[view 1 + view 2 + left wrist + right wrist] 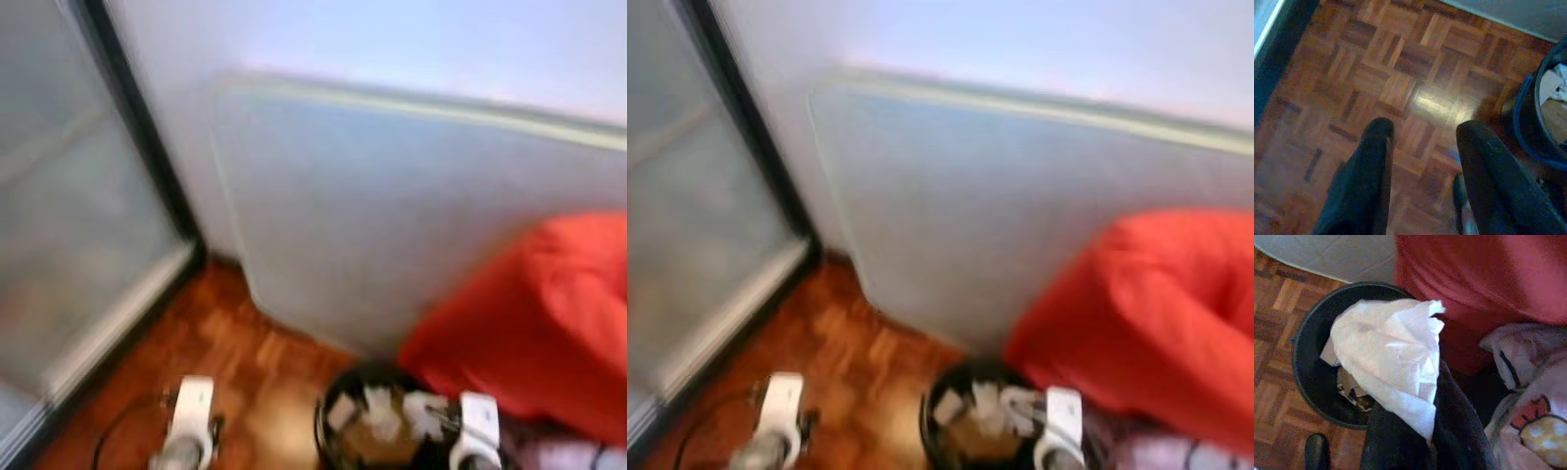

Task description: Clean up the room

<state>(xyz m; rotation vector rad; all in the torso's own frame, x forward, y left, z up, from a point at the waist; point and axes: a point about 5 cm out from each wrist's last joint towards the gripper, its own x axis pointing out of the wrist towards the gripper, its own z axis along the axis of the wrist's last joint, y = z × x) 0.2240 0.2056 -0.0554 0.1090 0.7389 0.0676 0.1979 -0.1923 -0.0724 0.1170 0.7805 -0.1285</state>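
Note:
A black waste bin [377, 431] with crumpled paper inside stands on the parquet floor [235, 362] at the bottom centre, beside a red beanbag [529, 323]. My right gripper [1420, 431] is shut on a crumpled white tissue [1391, 357], held above the bin [1317, 377]. My right wrist [478, 426] is over the bin's right rim. My left gripper [1422, 132] stands open above bare parquet with nothing between its fingers; its wrist [189, 421] is left of the bin.
A large pale mattress [392, 215] leans against the wall behind the bin. A frosted glass door with a dark frame [88, 225] is at the left. A patterned cloth [1533, 416] lies next to the beanbag.

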